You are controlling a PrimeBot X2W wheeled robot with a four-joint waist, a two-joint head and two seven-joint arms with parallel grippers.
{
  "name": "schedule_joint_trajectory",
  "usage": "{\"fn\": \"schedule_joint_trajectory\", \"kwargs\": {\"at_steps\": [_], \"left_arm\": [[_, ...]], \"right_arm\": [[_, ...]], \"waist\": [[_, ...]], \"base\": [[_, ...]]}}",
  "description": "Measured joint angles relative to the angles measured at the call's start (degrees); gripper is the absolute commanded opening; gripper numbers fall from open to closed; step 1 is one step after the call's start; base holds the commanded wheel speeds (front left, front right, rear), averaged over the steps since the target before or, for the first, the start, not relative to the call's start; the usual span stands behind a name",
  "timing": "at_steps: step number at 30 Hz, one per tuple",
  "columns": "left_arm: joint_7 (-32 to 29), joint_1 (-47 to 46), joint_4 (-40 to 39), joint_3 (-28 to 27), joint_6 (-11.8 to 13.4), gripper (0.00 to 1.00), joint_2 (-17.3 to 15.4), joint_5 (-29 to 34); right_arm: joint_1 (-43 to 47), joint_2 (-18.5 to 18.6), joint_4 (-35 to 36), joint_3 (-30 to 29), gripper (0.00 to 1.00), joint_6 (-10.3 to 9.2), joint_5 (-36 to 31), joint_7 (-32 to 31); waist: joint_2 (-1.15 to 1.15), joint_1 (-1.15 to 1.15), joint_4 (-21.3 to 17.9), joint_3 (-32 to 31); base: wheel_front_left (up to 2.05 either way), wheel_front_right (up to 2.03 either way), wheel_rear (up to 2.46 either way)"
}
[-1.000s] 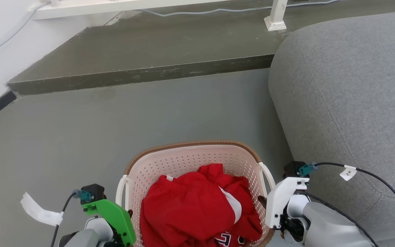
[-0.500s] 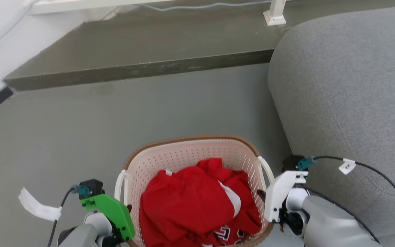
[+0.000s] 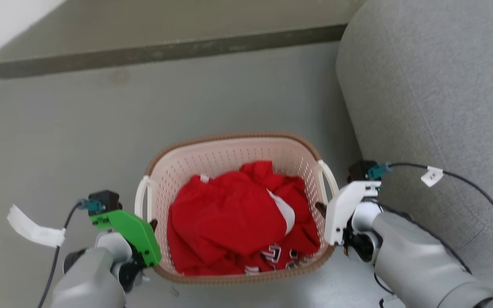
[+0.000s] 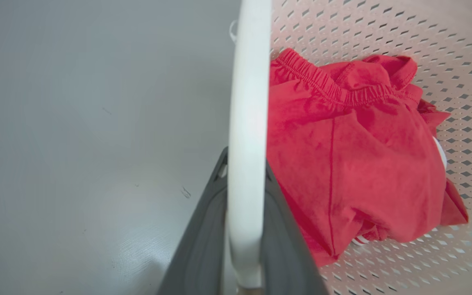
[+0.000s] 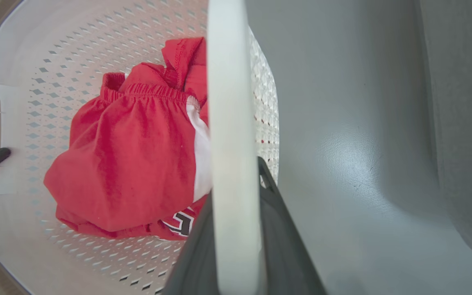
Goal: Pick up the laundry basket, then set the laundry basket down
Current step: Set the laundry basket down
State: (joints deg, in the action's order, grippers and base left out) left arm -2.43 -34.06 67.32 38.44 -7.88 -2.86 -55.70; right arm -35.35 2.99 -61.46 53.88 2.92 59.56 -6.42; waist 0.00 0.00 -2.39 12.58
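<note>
Looking down in the head view, we see the laundry basket (image 3: 233,137) at lower centre, mouth up, long axis left to right, a red garment (image 3: 229,214) bundled inside; the left gripper (image 3: 153,223) and right gripper (image 3: 319,208) flank it. In the left wrist view, dark fingers (image 4: 203,237) pinch its white left handle (image 4: 247,102). In the right wrist view, the right handle (image 5: 230,102) is pinched likewise.

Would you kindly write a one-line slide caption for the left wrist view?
Left gripper shut on the laundry basket's white handle, red clothing inside.
</note>
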Motion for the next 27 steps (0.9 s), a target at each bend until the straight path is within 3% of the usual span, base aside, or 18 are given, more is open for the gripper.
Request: {"fn": "schedule_joint_trajectory", "kwargs": {"at_steps": [27], "left_arm": [[3.65, -10.26, -4.13, 0.21, 0.0, 0.0, -2.74, 1.54]], "right_arm": [[-11.87, 0.56, 1.35, 0.9, 0.0, -2.12, -0.65, 3.55]], "waist": [[0.0, 0.01, 0.73, 16.64]], "base": [[0.0, 0.0, 0.0]]}}
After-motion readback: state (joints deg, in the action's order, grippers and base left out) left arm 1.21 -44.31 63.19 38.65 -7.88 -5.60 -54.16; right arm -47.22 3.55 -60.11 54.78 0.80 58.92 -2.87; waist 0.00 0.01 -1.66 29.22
